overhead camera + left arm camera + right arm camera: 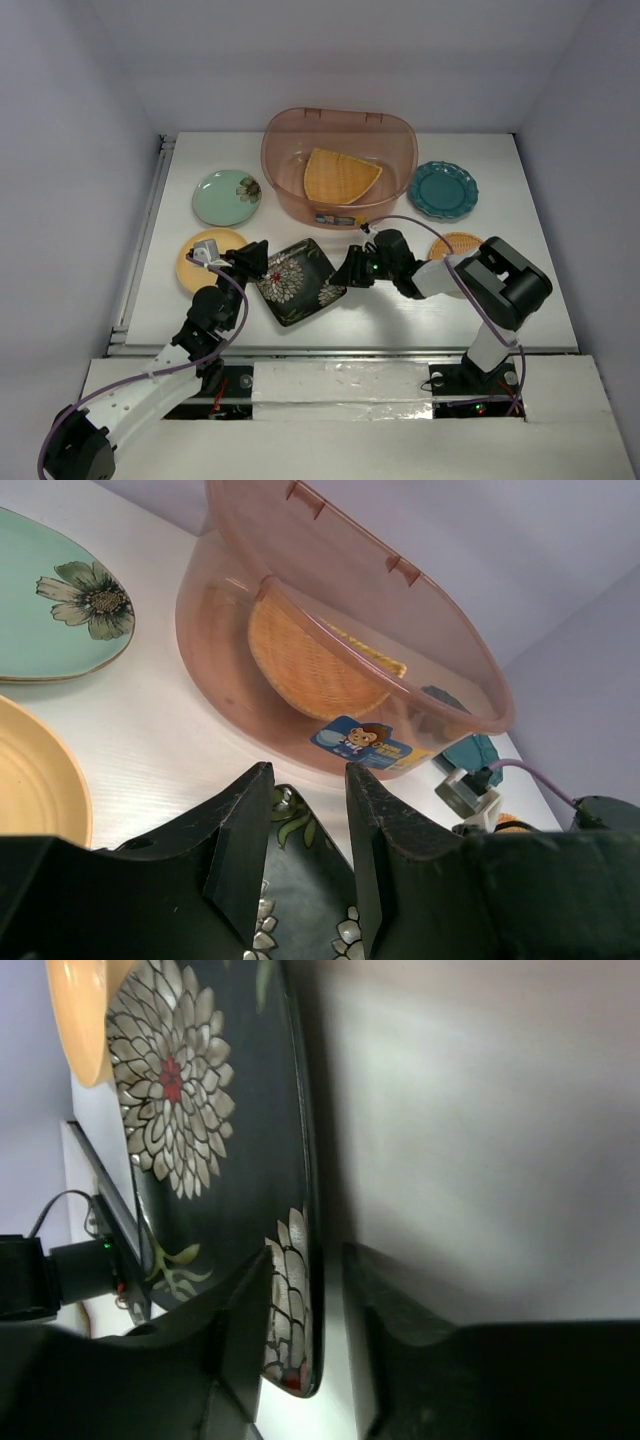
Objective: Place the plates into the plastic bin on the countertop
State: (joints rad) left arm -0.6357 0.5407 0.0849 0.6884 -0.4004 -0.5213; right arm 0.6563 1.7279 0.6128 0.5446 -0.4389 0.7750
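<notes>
The black square floral plate [297,280] rests on the countertop [400,320], in front of the plastic bin [290,190]. My left gripper [256,262] is part open and empty, well above its left corner, which shows between the fingers [300,880]. My right gripper [348,270] is open around the opposite rim [306,1255]; one finger lies over the plate's face [220,1110] and the other stands apart beneath it. A woven triangular plate [340,177] lies in the bin. On the countertop are the mint green plate [227,197], yellow plate [200,265], teal plate [442,190] and woven round plate [457,243].
A metal rail [150,230] runs along the countertop's left edge. White walls close in the back and both sides. The right arm's elbow [510,285] covers part of the woven round plate. Purple cables loop over both arms.
</notes>
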